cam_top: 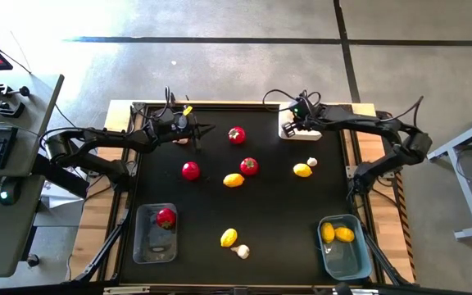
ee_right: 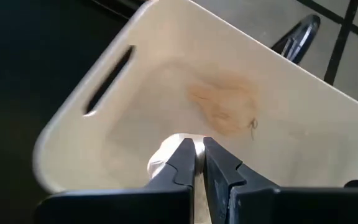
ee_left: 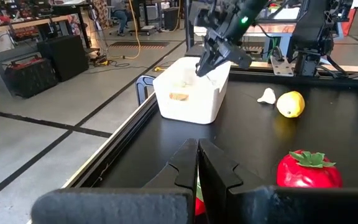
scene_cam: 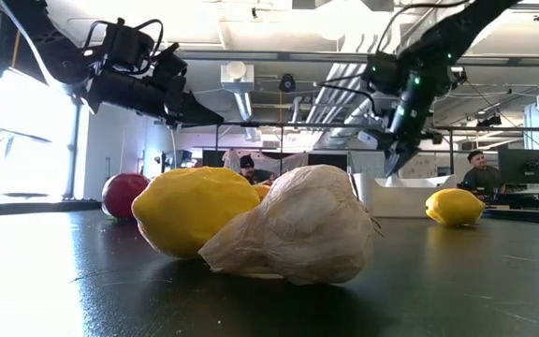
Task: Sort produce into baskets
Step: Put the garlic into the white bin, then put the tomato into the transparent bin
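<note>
White tub (cam_top: 299, 129): opaque, rounded-rectangle, slot handle, brownish garlic bulb on floor; far right corner of the table.
Right gripper (ee_right: 197, 163): fingers closed together just over a white garlic bulb (ee_right: 166, 149) lying in that tub; grip cannot be told.
Left gripper (cam_top: 206, 129): closed, empty, above far left of table.
Clear tub (cam_top: 155, 233): near left, one red tomato (cam_top: 165, 218).
Blue-grey tub (cam_top: 344, 246): near right, two yellow lemons (cam_top: 337, 233).
Loose produce: glossy tomatoes, lemons, papery garlic scattered on the mat.
Table (cam_top: 211, 205): matte black.
Room: concrete floor, taped lines.

far right corner: tub (cam_top: 298, 129), bulbs (ee_right: 166, 152) in it
near corners: two tubs (cam_top: 155, 233), one each side
middle: loose produce (cam_top: 233, 180)
</note>
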Available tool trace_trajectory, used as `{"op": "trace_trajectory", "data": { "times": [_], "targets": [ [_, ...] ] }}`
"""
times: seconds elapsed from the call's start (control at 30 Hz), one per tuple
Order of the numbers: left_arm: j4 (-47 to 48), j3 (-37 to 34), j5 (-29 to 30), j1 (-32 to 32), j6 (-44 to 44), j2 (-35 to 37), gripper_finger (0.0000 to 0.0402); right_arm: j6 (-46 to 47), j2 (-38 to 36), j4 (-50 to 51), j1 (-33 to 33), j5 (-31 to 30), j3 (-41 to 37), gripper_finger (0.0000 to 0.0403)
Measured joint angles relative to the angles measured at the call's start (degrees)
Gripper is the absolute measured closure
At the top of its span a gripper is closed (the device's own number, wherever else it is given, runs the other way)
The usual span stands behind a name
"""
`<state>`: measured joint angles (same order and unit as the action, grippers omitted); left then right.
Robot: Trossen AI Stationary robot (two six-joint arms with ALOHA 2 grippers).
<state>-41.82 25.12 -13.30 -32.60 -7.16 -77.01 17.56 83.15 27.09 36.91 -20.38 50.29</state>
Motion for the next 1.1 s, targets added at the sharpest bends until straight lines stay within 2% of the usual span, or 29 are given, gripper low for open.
{"op": "trace_trajectory", "data": {
  "times": [0.13,0.27,0.4,0.57,0.67,0.87,1.1],
  "targets": [
    [0.3,0.0,-0.7,0.1,0.0,0.0,0.0401,-0.8,0.0,-2.9,1.4,1.5,-2.6,0.0397],
    [0.9,0.0,-2.7,1.0,-1.4,0.0,0.0401,-1.1,0.0,-3.8,2.1,2.1,-3.7,0.0371],
    [2.4,0.5,-2.9,4.0,-2.1,0.0,0.0401,-3.0,0.0,-3.8,1.9,2.0,-3.3,0.0318],
    [9.5,3.6,-2.9,8.0,-3.0,0.0,0.0401,-5.1,-0.2,-2.4,0.6,1.1,-0.4,0.0242],
    [11.6,5.2,-2.6,9.5,-2.2,0.0,0.0402,-5.6,-1.6,-1.4,-0.6,0.9,1.8,0.0217],
    [16.4,8.5,-1.1,11.1,0.8,0.0,0.0388,-6.6,-8.2,-2.1,-5.6,1.2,1.2,0.0217],
    [21.3,13.2,-0.6,14.5,-0.6,-2.5,0.0326,-2.7,-11.0,-4.9,-13.2,1.4,-2.8,0.0219]
  ]
}}
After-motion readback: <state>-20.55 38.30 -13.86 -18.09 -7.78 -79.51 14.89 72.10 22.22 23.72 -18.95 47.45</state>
